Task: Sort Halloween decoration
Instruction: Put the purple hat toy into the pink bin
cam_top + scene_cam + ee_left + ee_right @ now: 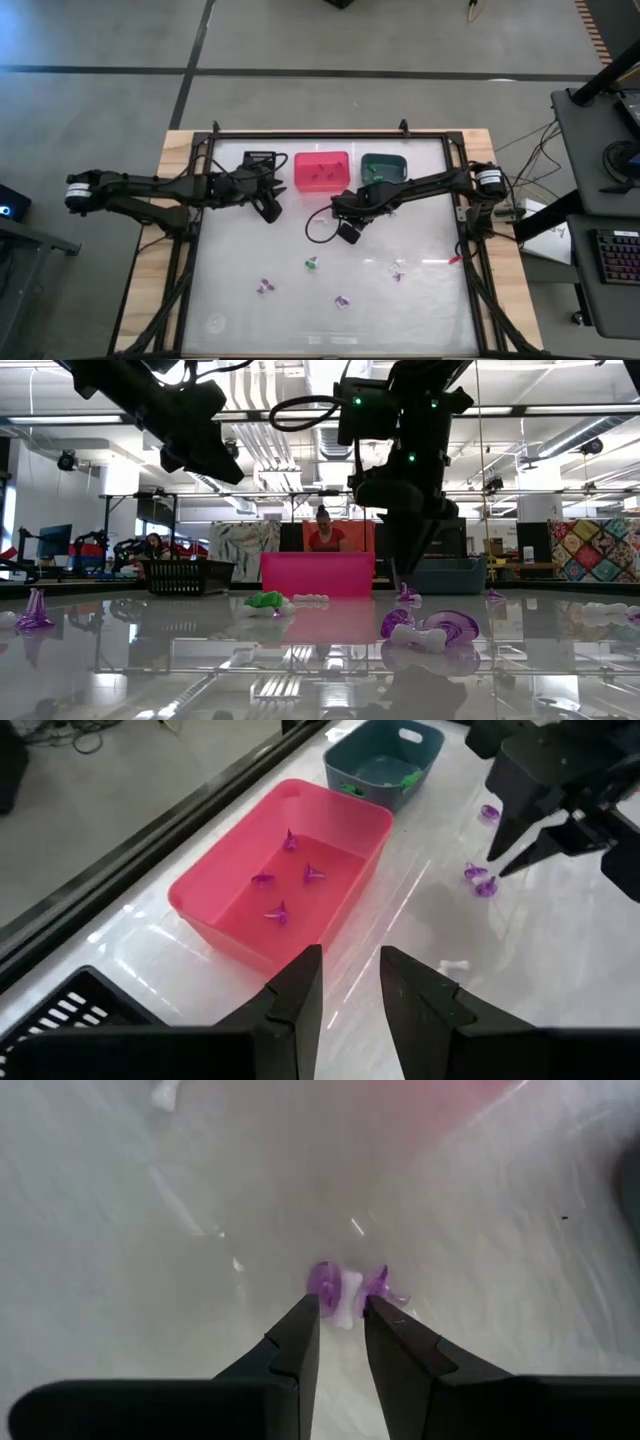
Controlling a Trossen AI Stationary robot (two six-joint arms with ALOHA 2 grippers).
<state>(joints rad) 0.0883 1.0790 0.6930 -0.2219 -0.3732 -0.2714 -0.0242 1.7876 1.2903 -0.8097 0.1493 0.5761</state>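
Grey floor with dark seams, desk with keyboard, open workshop, ceiling strip lights, patchwork quilt

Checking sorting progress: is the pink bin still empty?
No, the pink bin already holds four purple trinkets, seen from the left wrist.

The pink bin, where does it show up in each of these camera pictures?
High view: the pink bin sits at the table's far edge, between the black bin and the teal bin.
Low view: pink bin in the centre, at the table's far end.
Left wrist view: pink bin mid-picture, purple trinkets inside.
Right wrist view: only a pink blur at the top; cannot tell.
Shared landmark: the teal bin beside it.
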